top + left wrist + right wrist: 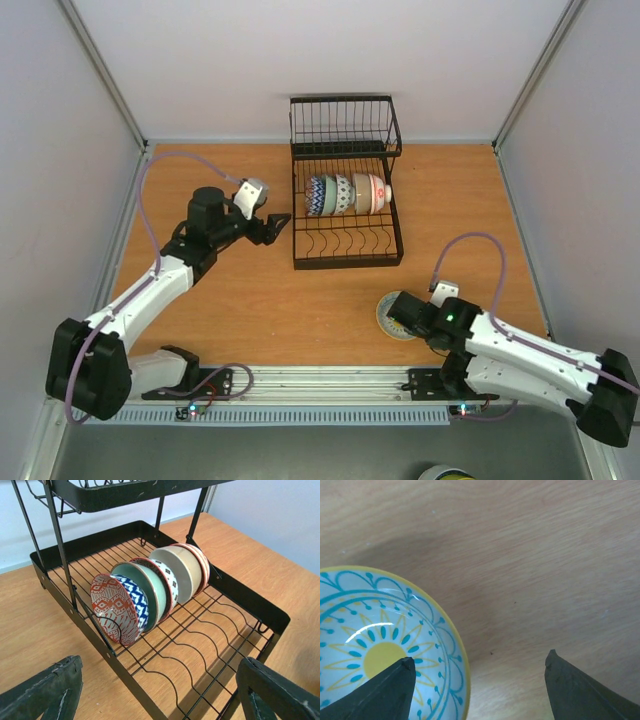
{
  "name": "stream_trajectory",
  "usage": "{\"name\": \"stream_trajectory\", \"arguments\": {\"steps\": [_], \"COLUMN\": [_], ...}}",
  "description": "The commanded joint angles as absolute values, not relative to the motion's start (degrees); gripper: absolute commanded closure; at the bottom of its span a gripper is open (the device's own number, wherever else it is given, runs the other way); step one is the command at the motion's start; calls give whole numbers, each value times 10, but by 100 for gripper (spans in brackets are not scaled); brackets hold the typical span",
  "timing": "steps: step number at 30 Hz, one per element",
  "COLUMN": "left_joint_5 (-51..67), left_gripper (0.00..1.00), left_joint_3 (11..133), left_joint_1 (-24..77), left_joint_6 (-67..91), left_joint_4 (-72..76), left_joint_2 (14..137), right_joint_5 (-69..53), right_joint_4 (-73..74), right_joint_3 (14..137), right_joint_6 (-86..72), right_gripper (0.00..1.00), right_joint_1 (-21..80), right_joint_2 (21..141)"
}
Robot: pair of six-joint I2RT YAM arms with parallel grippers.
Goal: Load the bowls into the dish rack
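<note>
Closest to the lens in the right wrist view are the two dark tips of the right jaws, spread wide and holding nothing. One tip hangs over the inside of a loose bowl (380, 645), the other over the wood of the desk (545, 555), so the bowl's yellow rim passes between them, closer to the first tip. The pick turns on this relation: the bowl lies mouth-up and flat on the desk, off to one side of the jaws' midline, not centred under them. It is round, so there is no long axis to line up with and only the rim wall matters. The jaws look placed to pinch that wall, one tip inside and one outside, once they drop.

From above, the same bowl sits near the front of the desk, partly hidden under the wrist of the right arm (520, 350) and well apart from the rack (345, 262). The left arm (170, 270) is much farther from it. The left jaws sit just beside the rack's left side, also wide open and empty, looking across the wires. The right arm is plainly the nearer one.

In the rack, a row of bowls (150, 590) stands on edge in the far set of dividers, packed face to face. The near set of dividers (200, 655) holds nothing. To go in there, the loose bowl would likely have to be tipped from flat onto its edge, with its face parallel to the others.
</note>
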State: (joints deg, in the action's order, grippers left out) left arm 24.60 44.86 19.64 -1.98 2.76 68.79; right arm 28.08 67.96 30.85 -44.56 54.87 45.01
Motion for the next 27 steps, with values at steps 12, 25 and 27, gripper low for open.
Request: {"name": "stream_trajectory", "arguments": {"steps": [12, 25, 27], "left_joint_5": [253, 334, 353], "left_gripper": [16, 16, 16], "left_joint_3": [447, 501, 516], "left_joint_1": [197, 211, 221], "left_joint_6": [-28, -41, -55], "left_joint_4": [43, -41, -67], "left_joint_2": [698, 764, 783], "right_joint_5": [249, 321, 337], "right_joint_4": [589, 581, 554], "right_joint_3": [279, 391, 425], "right_joint_6": [-487, -384, -337], "right_gripper": [85, 99, 99], "right_joint_1": [553, 589, 590], "right_joint_2": [486, 497, 532]}}
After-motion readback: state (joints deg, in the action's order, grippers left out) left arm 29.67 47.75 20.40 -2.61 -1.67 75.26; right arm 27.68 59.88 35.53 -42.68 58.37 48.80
